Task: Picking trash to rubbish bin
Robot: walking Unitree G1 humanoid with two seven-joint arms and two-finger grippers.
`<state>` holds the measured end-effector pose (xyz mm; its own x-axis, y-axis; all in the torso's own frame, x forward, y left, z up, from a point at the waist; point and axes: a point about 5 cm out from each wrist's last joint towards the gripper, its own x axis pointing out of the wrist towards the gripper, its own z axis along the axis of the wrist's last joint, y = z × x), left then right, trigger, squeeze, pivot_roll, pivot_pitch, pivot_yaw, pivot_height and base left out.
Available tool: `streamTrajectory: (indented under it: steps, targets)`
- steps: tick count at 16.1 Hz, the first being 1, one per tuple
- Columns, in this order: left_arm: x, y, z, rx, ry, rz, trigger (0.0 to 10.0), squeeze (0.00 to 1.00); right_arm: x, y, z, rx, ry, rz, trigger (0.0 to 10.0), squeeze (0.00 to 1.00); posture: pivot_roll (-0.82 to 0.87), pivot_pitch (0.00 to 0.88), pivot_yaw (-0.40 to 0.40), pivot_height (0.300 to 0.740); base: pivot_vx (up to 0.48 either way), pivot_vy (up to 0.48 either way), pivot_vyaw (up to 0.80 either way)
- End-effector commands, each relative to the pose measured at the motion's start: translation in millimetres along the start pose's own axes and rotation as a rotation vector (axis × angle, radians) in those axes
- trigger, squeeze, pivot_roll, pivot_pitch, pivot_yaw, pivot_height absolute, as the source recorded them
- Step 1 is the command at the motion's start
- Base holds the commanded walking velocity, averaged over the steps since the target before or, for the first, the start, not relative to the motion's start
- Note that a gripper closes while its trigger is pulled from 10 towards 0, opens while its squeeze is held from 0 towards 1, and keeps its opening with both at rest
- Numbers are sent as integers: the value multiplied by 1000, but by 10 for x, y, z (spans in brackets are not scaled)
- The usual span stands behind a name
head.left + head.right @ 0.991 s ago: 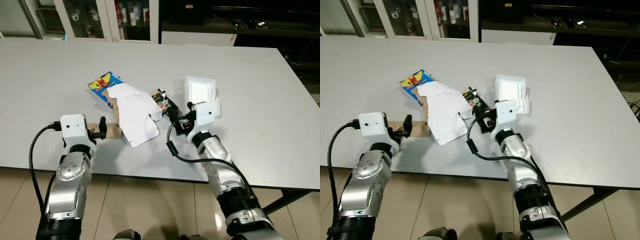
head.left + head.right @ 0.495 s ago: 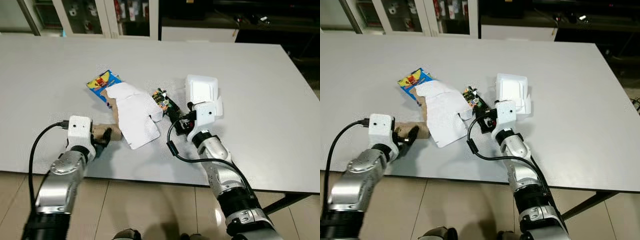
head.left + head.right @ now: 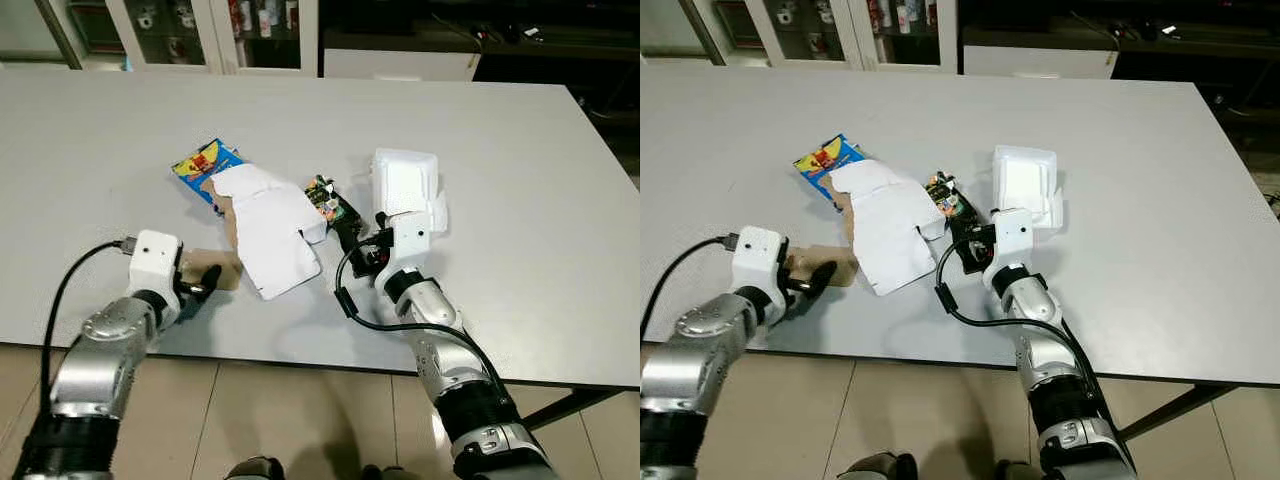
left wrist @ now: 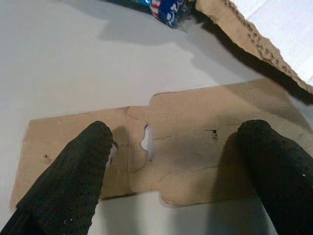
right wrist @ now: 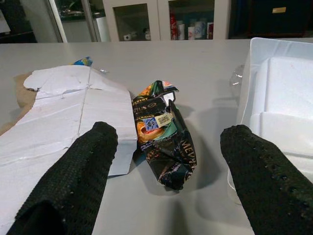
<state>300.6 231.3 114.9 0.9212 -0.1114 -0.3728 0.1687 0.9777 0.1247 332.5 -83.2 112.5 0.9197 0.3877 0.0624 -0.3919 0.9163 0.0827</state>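
Trash lies mid-table [image 3: 520,150] — left gripper [image 4: 181,183] spread open over the brown cardboard strip [image 4: 161,147], right gripper [image 5: 166,196] open before the dark snack wrapper [image 5: 164,142] — beside white foam box [image 3: 405,182].

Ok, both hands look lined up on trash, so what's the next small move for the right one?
Probably ease the right hand forward and close on the dark crumpled snack wrapper. Its fingers are open with the wrapper centred between them, lying free on the table, between the white cardboard sheet and the white foam tray.
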Motion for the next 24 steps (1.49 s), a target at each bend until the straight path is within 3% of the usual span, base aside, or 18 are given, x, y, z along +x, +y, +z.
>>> streamTrajectory:
  steps: [1, 4, 9, 10, 11, 24]
  targets:
    - [13, 16, 0, 11, 15, -21, 10000, 0, -6, -2, 31, 2, -8, 4, 10000, 0, 7, 125, 51, 740, 0, 0, 0]
    - [16, 66, -51, 12, 73, -80, 10000, 0, -12, 14, 26, 3, -7, 6, 10000, 0, 3, 127, 52, 740, 0, 0, 0]
    - [-56, -58, -312, 26, 208, -233, 10000, 0, -25, 17, 16, 1, 0, 9, 10000, 0, 2, 132, 50, 740, 0, 0, 0]
    - [-62, -68, -336, 20, 205, -244, 4275, 0, -26, 16, 17, 0, 0, 9, 10000, 0, 0, 134, 49, 740, 0, 0, 0]
    - [-75, -82, -357, 14, 204, -258, 0, 0, -29, 17, 18, 0, 1, 9, 10000, 0, 0, 134, 49, 740, 0, 0, 0]
    - [-97, -112, -359, -16, 183, -298, 0, 0, -48, 4, 0, -1, 13, 5, 10000, 0, -2, 139, 49, 740, 0, 0, 0]
